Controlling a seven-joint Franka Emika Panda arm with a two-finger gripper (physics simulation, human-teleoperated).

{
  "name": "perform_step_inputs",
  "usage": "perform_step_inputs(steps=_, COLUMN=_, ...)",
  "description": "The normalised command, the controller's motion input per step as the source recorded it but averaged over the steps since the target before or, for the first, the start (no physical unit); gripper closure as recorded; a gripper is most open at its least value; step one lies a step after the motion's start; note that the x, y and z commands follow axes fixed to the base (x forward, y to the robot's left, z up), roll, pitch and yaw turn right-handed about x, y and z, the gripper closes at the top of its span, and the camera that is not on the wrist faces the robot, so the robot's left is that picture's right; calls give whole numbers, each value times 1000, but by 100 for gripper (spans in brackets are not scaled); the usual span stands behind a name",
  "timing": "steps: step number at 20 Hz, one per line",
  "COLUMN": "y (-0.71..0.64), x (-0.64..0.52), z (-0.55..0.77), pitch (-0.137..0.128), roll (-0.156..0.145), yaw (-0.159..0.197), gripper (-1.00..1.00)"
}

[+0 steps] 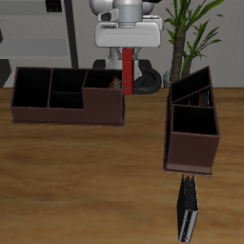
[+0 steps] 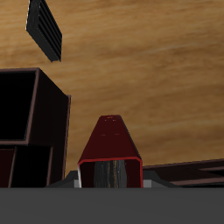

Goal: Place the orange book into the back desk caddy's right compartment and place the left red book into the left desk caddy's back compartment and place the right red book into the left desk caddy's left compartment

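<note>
So the gripper (image 1: 127, 48) is up high at the back of the table (image 1: 86, 181) with a red book (image 1: 127, 69) hanging straight down from it, spine vertical. In the wrist view the same red book (image 2: 111, 149) runs away from the camera with its page edges showing right at the jaws, so I'd say the jaws are pinched on its top end. Holding it upright like that makes sense, since a thin book only drops into a narrow slot edge-first.

It hangs just beside the back desk caddy (image 1: 67, 95), near that caddy's taller end section, the right compartment (image 1: 102, 88). If this is one of the two red books, though, it belongs in the left desk caddy (image 1: 193, 124), the one seen end-on with the slanted far walls, so my guess is the arm has to carry it across to there. Which red book it is, I can't tell.

Another book (image 1: 188, 210) stands upright on the table near the front edge, just in front of the left desk caddy; it looks dark and I can't make out its cover colour. The orange book is sitting inside a compartment already.
</note>
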Motion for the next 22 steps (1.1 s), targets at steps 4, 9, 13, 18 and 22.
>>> perform_step_inputs(steps=4, y=410, x=-92, z=66, pitch=4, roll=53, yaw=9, gripper=100)
perform_step_inputs(steps=9, y=359, x=-2, z=161, pitch=-17, roll=36, yaw=13, gripper=100)
perform_step_inputs(steps=13, y=254, x=-138, z=66, pitch=8, roll=24, yaw=-27, gripper=100)
perform_step_inputs(steps=18, y=424, x=-156, z=143, pitch=-10, roll=49, yaw=24, gripper=100)
perform_step_inputs(steps=22, y=266, x=122, z=115, pitch=-5, roll=17, yaw=17, gripper=100)
